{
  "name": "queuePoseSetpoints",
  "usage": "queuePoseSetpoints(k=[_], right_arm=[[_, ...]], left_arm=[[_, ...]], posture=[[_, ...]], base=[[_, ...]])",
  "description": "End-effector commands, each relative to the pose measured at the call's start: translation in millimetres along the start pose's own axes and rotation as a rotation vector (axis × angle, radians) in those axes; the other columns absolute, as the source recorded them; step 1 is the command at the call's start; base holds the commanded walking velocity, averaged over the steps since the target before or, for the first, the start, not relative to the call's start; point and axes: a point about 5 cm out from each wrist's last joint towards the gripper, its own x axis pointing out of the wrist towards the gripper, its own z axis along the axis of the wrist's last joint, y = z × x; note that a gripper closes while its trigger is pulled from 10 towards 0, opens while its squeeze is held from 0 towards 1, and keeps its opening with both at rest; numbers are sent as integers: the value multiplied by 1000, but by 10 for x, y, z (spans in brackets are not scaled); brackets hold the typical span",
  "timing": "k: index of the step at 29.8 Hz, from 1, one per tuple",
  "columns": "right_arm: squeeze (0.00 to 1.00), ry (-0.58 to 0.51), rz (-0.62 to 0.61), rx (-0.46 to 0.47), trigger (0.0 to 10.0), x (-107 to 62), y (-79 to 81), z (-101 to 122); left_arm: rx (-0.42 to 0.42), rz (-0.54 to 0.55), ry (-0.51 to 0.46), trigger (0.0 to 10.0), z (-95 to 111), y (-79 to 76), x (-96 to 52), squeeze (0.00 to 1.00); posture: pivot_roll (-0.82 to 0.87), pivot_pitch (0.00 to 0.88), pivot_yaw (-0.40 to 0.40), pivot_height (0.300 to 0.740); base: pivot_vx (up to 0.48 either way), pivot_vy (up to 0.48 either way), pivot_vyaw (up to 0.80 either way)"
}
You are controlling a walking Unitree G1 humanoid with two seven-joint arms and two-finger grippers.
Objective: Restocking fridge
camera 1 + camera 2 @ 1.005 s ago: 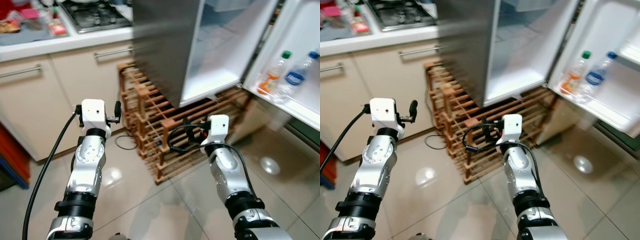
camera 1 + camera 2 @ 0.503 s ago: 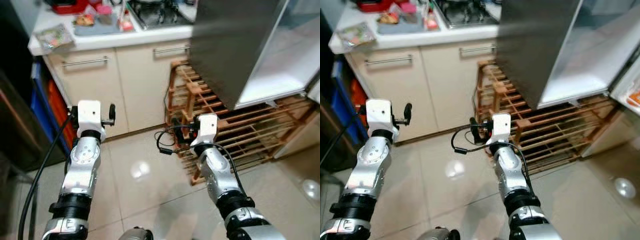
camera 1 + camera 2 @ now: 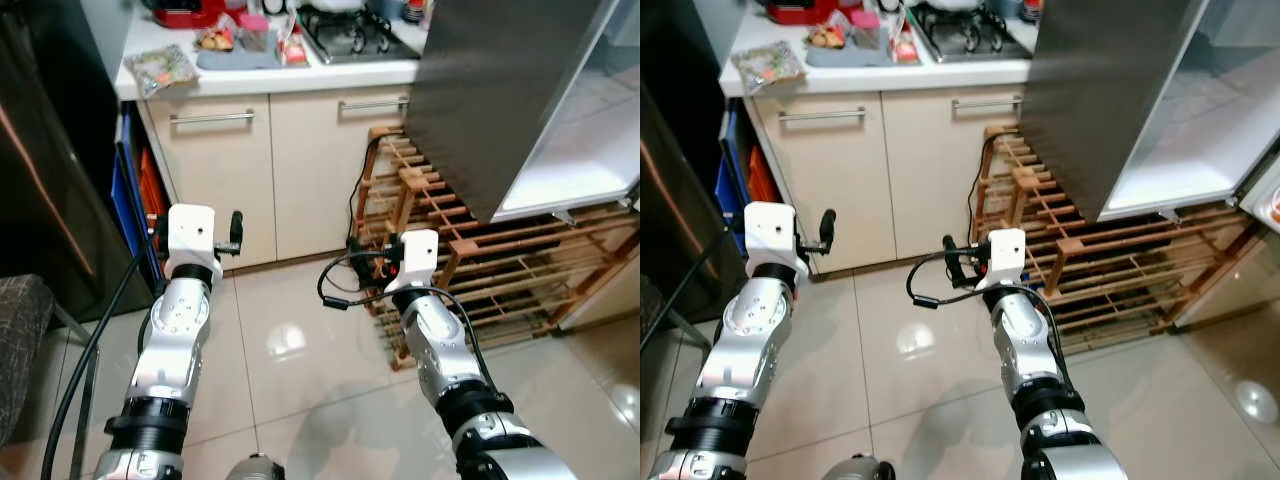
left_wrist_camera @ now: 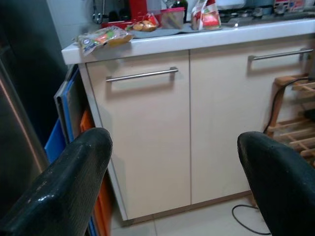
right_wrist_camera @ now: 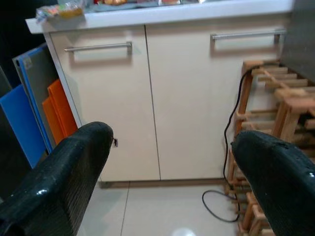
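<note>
The open fridge (image 3: 480,90) stands at the upper right, its grey side towards me and a white inner floor (image 3: 570,170) showing. On the counter (image 3: 260,80) to its left lie a food packet (image 4: 103,37), a clear tub (image 4: 172,17) and a red-and-white bag (image 4: 206,14). Both arms are held out low over the floor. My left gripper (image 4: 172,147) is open with nothing between its fingers and faces the cabinet doors. My right gripper (image 5: 170,142) is open and holds nothing either, facing the cabinets beside the rack.
A wooden rack (image 3: 480,270) with a black cable sits under the fridge. Cream cabinets (image 3: 300,170) with bar handles run below the counter, and a gas hob (image 3: 355,30) sits on top. Blue and orange boards (image 3: 135,180) lean beside a dark tall unit (image 3: 50,180). Glossy tiled floor (image 3: 290,400) lies ahead.
The camera has swung left: the fridge slid to the right edge, its door bottles left the picture, and the counter end and dark unit came in. Both arms keep their pose, grippers still open.
</note>
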Motion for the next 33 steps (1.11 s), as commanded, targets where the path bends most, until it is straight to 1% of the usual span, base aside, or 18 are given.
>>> queuePoseSetpoints(k=[1,3,4,5,6,8,12,13,16,18,19,21,24,31,32,33], right_arm=[[0,-42,0,-6,10000,29,-71,124],[0,-43,6,-13,10000,33,-74,128],[0,-37,4,-28,10000,38,-100,134],[0,-37,4,-28,10000,38,-100,134],[0,-46,-4,-35,10000,43,-130,166],[0,-57,-6,-48,10000,47,-155,198],[0,-43,-20,-66,10000,17,-211,170],[0,-42,-23,-60,10000,5,-221,162],[0,-50,-12,-51,10000,-2,-199,161],[0,-42,-16,-46,10000,0,-188,144],[0,-46,-19,-38,10000,1,-193,150],[0,-53,-4,-53,10000,3,-191,169],[0,-47,4,-78,10000,6,-193,175],[0,-49,-8,-75,10000,10,-229,192],[0,-56,-13,-64,10000,11,-235,201],[0,-55,-24,-65,10000,16,-244,206]], left_arm=[[-5,-28,-30,10000,95,-110,34,0],[11,-30,-37,10000,97,-112,52,0],[-8,-6,-19,10000,77,-96,72,0],[-8,-6,-19,10000,77,-96,72,0],[-35,12,-7,10000,78,-82,80,0],[-28,8,-20,10000,103,-94,80,0],[-30,12,-11,10000,58,-102,62,0],[-15,24,-10,10000,55,-93,62,0],[-13,24,-11,10000,60,-94,70,0],[-64,11,-36,10000,104,-112,84,0],[-69,11,-39,10000,112,-114,88,0],[-62,14,-39,10000,118,-118,98,0],[-63,11,-46,10000,138,-149,109,0],[-55,-6,-59,10000,156,-217,107,0],[-83,-24,-74,10000,174,-224,104,0],[-84,-30,-77,10000,185,-222,110,0]], posture=[[-39,0,-38,740],[-46,0,-33,740],[-47,0,-38,740],[-47,0,-38,740],[-49,0,-39,740],[-52,0,-37,740],[-55,0,-50,740],[-54,0,-56,740],[-55,0,-55,740],[-64,0,-52,740],[-64,0,-52,740],[-69,0,-51,740],[-73,0,-50,740],[-82,0,-51,740],[-81,0,-51,740],[-81,0,-51,740]], base=[[289,-382,456],[291,-381,572],[292,-375,619],[292,-375,619],[296,-375,581],[298,-373,559],[315,-359,520],[285,0,494],[95,0,490],[0,0,0],[0,0,0],[0,0,0],[0,0,610],[0,0,529],[0,0,481],[480,0,0]])
